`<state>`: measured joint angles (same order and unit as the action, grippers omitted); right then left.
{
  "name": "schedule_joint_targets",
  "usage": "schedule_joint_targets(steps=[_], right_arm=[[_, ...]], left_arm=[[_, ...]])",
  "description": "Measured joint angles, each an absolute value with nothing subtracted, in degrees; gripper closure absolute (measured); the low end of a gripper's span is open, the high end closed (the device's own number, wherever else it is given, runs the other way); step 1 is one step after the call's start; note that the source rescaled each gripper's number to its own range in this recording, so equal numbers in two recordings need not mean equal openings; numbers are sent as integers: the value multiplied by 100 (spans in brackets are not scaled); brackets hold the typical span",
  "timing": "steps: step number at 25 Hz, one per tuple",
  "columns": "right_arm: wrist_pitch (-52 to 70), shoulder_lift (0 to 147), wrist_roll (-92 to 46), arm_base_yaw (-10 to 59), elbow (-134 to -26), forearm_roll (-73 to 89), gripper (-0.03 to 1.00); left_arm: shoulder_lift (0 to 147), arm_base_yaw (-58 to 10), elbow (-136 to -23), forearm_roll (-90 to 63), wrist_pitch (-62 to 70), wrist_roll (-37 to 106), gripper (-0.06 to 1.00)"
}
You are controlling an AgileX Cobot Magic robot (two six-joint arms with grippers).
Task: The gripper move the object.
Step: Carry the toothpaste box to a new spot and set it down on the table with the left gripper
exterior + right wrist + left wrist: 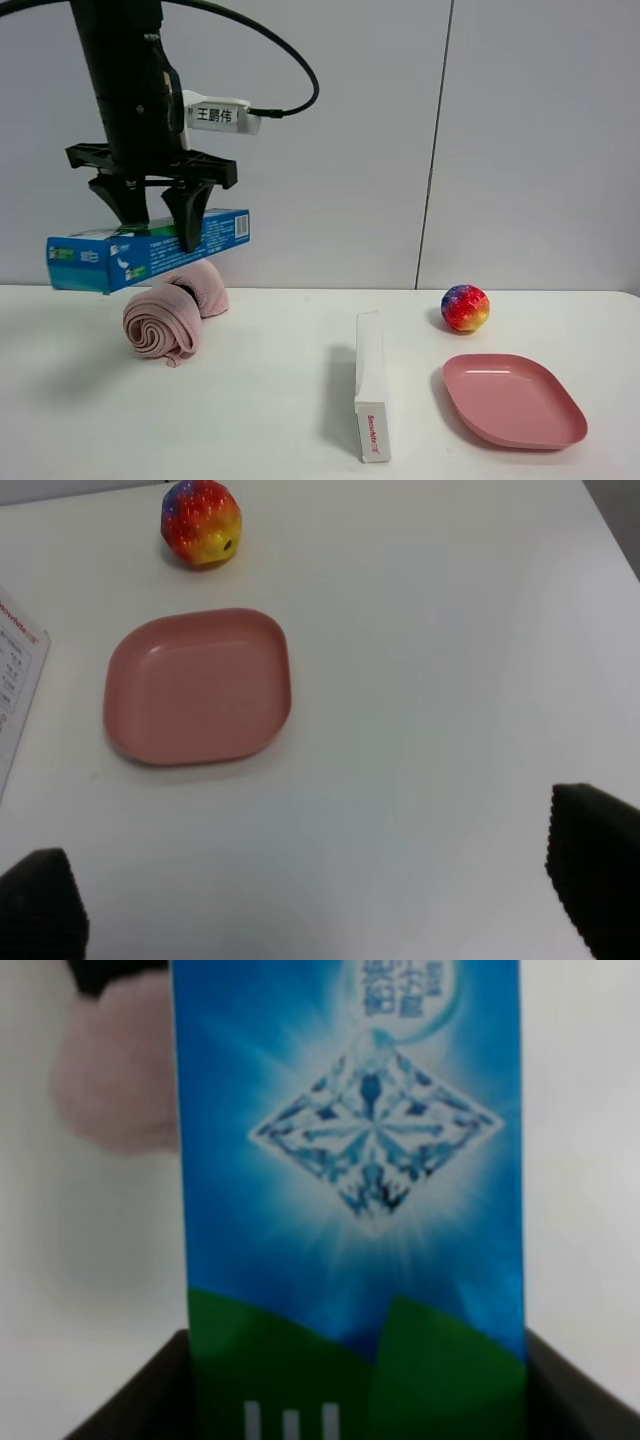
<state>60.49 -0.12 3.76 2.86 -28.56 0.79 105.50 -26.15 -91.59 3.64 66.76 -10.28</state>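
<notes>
The long blue-and-green toothpaste carton (150, 250) hangs in the air at the left, roughly level, its left end slightly lower. My left gripper (158, 232) is shut on its middle from above, with dark fingers (188, 222) on both sides. In the left wrist view the carton (350, 1160) fills the frame between the dark fingers (130, 1405). My right gripper (318, 890) is open and empty over bare table; it does not show in the exterior high view.
A rolled pink towel (170, 315) lies on the table right under the carton. A narrow white box with red text (371, 395) lies mid-table. A pink plate (515, 400) and a rainbow ball (465, 308) are at the right, also in the right wrist view.
</notes>
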Motion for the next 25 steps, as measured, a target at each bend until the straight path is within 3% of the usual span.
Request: schedule_joint_targets(steps=[7, 17, 25], right_arm=[[6049, -12, 376, 286, -2856, 79, -3], [6049, -12, 376, 286, -2856, 79, -3], [6049, -12, 376, 286, -2856, 79, -3]], left_arm=[[9762, -2703, -7547, 384, 5815, 571, 94], [9675, -2708, -6146, 384, 4705, 5724, 94], [9859, -2714, -6090, 39, 3743, 6239, 94]])
